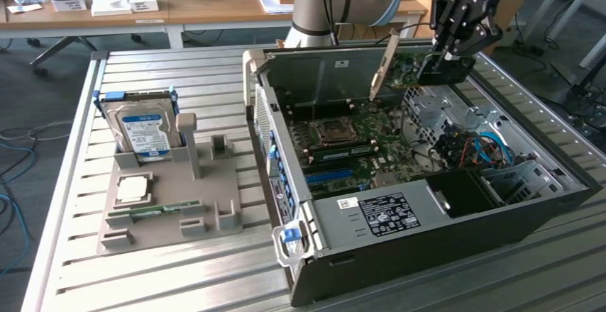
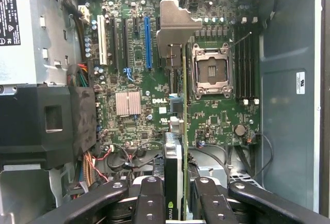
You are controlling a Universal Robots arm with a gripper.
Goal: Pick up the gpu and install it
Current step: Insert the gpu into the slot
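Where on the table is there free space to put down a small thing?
Bare table slats lie between the gray holder and the near edge, and more beyond the hard drive. The strip between holder and computer case is narrow; inside the case it is crowded.

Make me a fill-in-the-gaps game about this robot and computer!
1. The black tool grips a flat circuit-board card with a silver bracket; its board is ____.
2. The silver hard drive with a blue-white label stands in a plastic tray coloured ____.
3. The card hangs over the open black computer case on a slatted table made of ____.
Answers: green, grey, metal.
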